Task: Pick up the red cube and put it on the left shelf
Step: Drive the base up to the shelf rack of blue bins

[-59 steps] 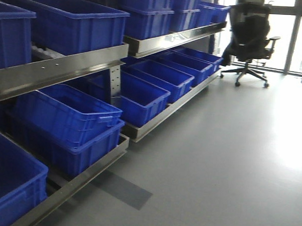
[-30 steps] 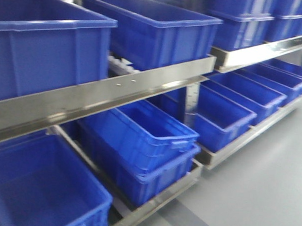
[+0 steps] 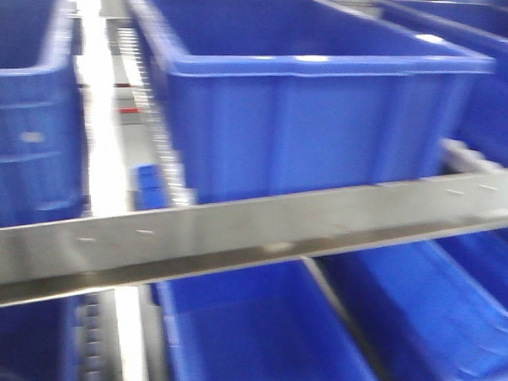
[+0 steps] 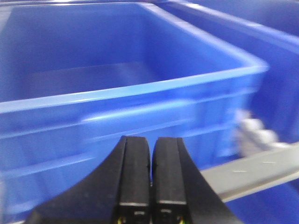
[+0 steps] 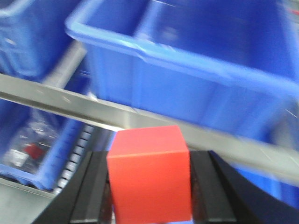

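Observation:
My right gripper (image 5: 150, 161) is shut on the red cube (image 5: 150, 179), which fills the gap between its black fingers. Beyond it runs the left shelf's steel front rail (image 5: 60, 102), with a large dark blue bin (image 5: 196, 79) above it. In the front view the left shelf's rail (image 3: 260, 233) crosses the frame, with a dark blue bin (image 3: 316, 117) on it and white roller tracks (image 3: 151, 144) to its left. My left gripper (image 4: 151, 142) is shut and empty, facing a dark blue bin (image 4: 117, 98). Neither gripper shows in the front view.
More dark blue bins sit on the lower level (image 3: 256, 334) and at the left (image 3: 30, 113). White rollers (image 4: 254, 135) and the steel rail (image 4: 252, 172) show at the right of the left wrist view. A lower bin holds clear packets (image 5: 32, 140).
The front view has swung left and closed in on the shelf: the office chair and grey floor are gone, and the rail and one upper bin now fill the frame.

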